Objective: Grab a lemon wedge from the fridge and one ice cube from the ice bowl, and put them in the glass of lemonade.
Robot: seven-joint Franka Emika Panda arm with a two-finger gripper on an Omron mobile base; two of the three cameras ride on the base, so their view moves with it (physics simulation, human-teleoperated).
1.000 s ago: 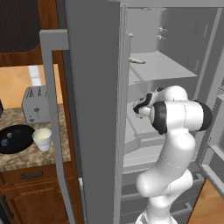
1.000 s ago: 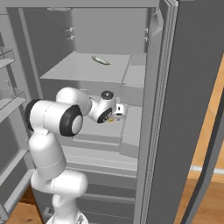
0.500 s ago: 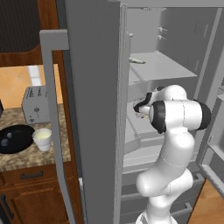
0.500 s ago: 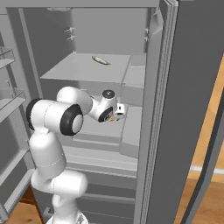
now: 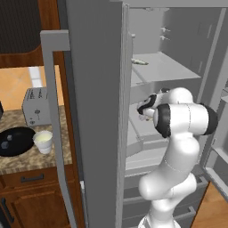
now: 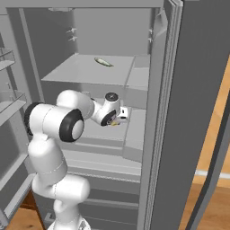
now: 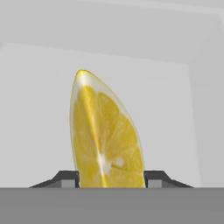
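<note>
Wedge work is the step in hand: the lemon wedge [image 7: 106,140] stands upright between the two dark fingertips [image 7: 66,177], which sit right against its flanks low down, so the pincer [image 7: 107,179] is pinching the wedge or all but, tho whether the pads truly bear on it I can't tell from this close. To do it well: squeeze gently on the broad flat faces, not the thin rind edge, keep the grip low & centred so it can't pivot, then lift straight off the shelf before backing out, w/ care for the shelf above & the door edge. Hand view gives the wedge & tips in detail but nothing of the room. Right base view shows the pincer [image 6: 118,117] deep inside the open fridge [image 6: 188,90] over a middle shelf, a speck of yellow at its tip, plus a small pale item on the upper shelf. Left base view alone shows the goal: glass of lemonade [image 5: 43,141] on the counter [image 5: 31,162], just beside the ice bowl [image 5: 16,141], w/ a grey box behind, well apart from the arm.
</note>
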